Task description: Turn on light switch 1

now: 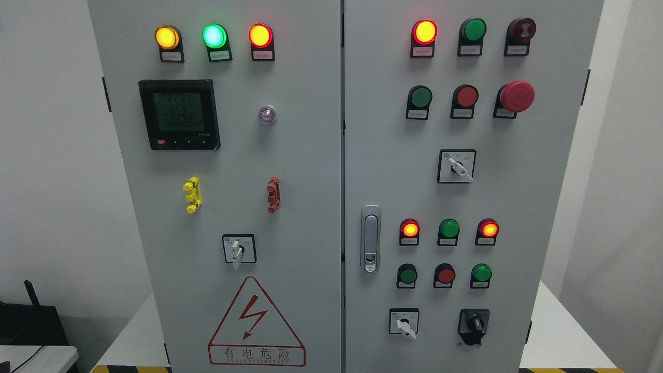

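Since neither hand was in view, their state and the nearer arm could not be told; no switch numbering was legible on the cabinet [311, 207], whose rotary switches [239, 249] sat below the meter [179, 114].

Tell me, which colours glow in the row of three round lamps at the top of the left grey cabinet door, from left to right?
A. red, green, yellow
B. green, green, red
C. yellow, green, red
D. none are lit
C: the round yellow lamp sits leftmost, the round green lamp in the middle, the round red lamp rightmost, all lit.
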`<state>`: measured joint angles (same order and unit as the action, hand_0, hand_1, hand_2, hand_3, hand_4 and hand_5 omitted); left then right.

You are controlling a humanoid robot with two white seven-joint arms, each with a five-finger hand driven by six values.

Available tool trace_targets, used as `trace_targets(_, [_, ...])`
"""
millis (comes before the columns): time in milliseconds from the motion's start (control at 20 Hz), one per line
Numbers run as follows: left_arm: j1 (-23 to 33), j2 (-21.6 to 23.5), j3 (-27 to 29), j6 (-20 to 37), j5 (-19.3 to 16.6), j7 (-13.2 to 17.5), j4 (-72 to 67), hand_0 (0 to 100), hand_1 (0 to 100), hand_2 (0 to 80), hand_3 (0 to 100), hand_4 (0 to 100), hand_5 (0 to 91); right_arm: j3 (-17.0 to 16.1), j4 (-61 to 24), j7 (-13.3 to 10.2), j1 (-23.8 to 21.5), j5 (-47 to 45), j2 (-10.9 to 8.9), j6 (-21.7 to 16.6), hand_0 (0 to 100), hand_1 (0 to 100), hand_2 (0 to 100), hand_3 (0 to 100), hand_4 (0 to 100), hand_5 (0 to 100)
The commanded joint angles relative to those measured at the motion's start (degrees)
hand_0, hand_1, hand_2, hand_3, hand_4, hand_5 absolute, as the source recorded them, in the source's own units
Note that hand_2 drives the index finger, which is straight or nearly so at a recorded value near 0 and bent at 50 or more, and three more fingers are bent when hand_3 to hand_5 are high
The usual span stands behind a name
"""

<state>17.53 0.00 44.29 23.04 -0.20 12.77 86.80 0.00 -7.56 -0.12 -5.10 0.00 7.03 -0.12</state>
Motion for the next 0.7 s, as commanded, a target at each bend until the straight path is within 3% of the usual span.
trace_targets(0, [-0.22,0.97,-7.36,-0.37,0.47,-1.78,15.76,26,20,44.0,68,73,51.4,1.14,0.0,0.04,0.0,-1.49,0.0,0.03,12,39,0,0,0,0])
trace_targets(200, [-0.4,1.58,-13.17,-0.72,0.12,-8.27,17.09,25,20,44.0,67,73,51.7,1.14,0.0,0.04,0.0,-1.49,0.0,0.03,12,39,0,0,0,0])
trace_targets(451, [-0.75,2.9,-17.82,-1.86,-0.15,-10.65,17.18,22,24,44.7,68,74,53.4,1.14,0.0,0.04,0.0,-1.49,0.0,0.03,12,39,0,0,0,0])
trace_targets(652, [-1.01,5.1,-23.1,-4.14,-0.06,-16.54,17.35,21,25,44.9,69,75,55.2,1.14,0.0,0.04,0.0,-1.49,0.0,0.03,12,39,0,0,0,0])
